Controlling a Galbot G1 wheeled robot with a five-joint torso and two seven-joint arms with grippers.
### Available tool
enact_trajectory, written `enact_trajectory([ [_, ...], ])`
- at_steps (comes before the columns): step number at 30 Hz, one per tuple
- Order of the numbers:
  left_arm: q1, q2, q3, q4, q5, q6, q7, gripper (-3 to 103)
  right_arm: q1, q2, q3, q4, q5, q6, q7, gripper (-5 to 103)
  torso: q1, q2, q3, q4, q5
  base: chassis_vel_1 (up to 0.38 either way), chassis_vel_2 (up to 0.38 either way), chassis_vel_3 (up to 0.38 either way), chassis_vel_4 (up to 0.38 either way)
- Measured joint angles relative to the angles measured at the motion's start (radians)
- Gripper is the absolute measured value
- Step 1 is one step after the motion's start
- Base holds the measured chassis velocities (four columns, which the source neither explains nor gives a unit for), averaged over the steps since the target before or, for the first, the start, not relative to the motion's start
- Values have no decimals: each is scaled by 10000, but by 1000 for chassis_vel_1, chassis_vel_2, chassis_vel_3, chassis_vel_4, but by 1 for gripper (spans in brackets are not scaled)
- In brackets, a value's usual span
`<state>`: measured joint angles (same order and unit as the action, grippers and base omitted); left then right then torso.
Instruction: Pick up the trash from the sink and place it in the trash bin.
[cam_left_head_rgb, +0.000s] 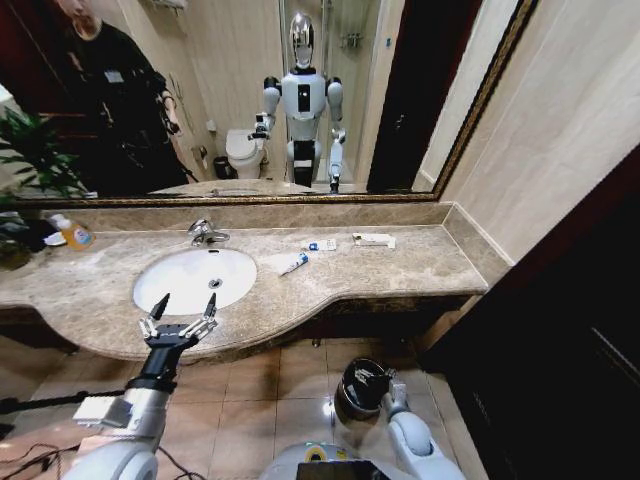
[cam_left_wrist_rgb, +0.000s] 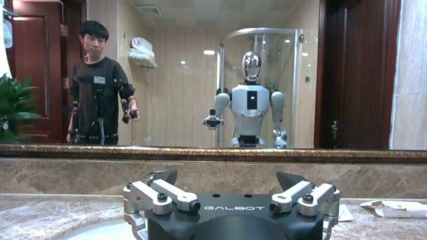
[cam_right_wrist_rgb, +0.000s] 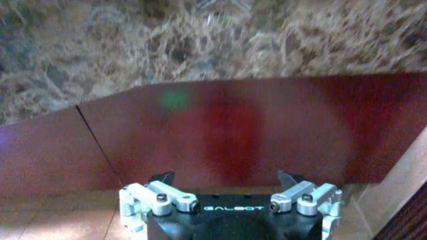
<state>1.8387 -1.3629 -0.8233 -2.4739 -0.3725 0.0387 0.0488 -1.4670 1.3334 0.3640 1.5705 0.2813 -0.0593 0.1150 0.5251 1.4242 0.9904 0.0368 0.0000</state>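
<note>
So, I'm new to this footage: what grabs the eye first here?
The left gripper hovers open at the front rim of the white sink. The trash lies on the marble counter to the sink's right: a white tube and a flat white packet. The right gripper hangs low over the trash bin on the floor.

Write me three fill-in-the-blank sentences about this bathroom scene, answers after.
1. The left gripper hovers with open fingers at the front edge of the ____.
2. The white tube with blue cap lies on the ____, outside the basin.
3. The trash bin stands on the ____, under the right gripper.

Answers: sink; countertop; floor
</note>
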Motion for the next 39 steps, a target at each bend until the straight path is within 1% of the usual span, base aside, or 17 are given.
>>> enact_trajectory([
  [4,0,0,0,0,0,-1,0,100,-336,-188,91,703,78,47,227,100,0,0,0,0,1,0,0,0,0],
  [8,0,0,0,0,0,0,0,100,-732,-352,286,2257,505,-597,745,100,0,0,0,0,1,0,0,0,0],
  [9,0,0,0,0,0,0,0,100,-732,-352,286,2257,505,-597,745,100,0,0,0,0,1,0,0,0,0],
  [11,0,0,0,0,0,0,0,100,-847,-378,486,3352,679,-975,799,100,0,0,0,0,0,0,0,0,0],
  [15,0,0,0,0,0,0,0,100,-857,-299,721,4291,752,-1372,782,100,0,0,0,0,1,0,0,0,0],
  [17,0,0,0,0,0,0,0,100,-767,-316,875,4888,932,-1629,761,100,0,0,0,-1,1,0,0,0,0],
  [18,0,0,0,0,0,0,0,100,-767,-316,875,4888,932,-1629,761,100,0,0,0,-1,1,0,0,0,0],
  [21,0,0,0,0,0,0,0,100,-385,-670,925,5693,1398,-1996,896,100,0,0,0,1,1,0,0,0,0],
  [22,0,0,0,0,0,0,0,100,-385,-670,925,5693,1398,-1996,896,100,0,0,0,1,1,0,0,0,0],
  [25,0,0,0,0,0,0,0,100,113,-1030,761,6289,1816,-2327,990,100,0,0,0,0,1,0,0,0,0],
  [27,0,0,0,0,0,-1,0,100,255,-1128,675,6411,1956,-2384,988,100,0,0,0,1,0,0,0,0,0],
  [30,0,0,0,0,0,0,0,100,533,-1326,469,6583,2191,-2404,742,100,0,0,0,1,0,0,0,0,0],
  [31,0,0,0,0,0,0,0,100,678,-1461,350,6568,2284,-2385,433,100,0,0,0,0,1,0,0,0,0],
  [32,0,0,0,0,0,0,0,100,678,-1461,350,6568,2284,-2385,433,100,0,0,0,0,1,0,0,0,0],
  [35,0,0,0,0,0,0,0,100,1325,-1967,159,5902,2405,-2045,-524,100,-2,0,0,0,2,0,0,0,0],
  [36,0,0,0,0,0,0,0,100,1325,-1967,159,5902,2405,-2045,-524,100,-2,0,0,0,2,0,0,0,0],
  [39,0,0,0,0,0,0,0,100,2178,-2290,-29,5200,2586,-1956,-999,100,-1,0,1,0,2,0,0,0,0],
])
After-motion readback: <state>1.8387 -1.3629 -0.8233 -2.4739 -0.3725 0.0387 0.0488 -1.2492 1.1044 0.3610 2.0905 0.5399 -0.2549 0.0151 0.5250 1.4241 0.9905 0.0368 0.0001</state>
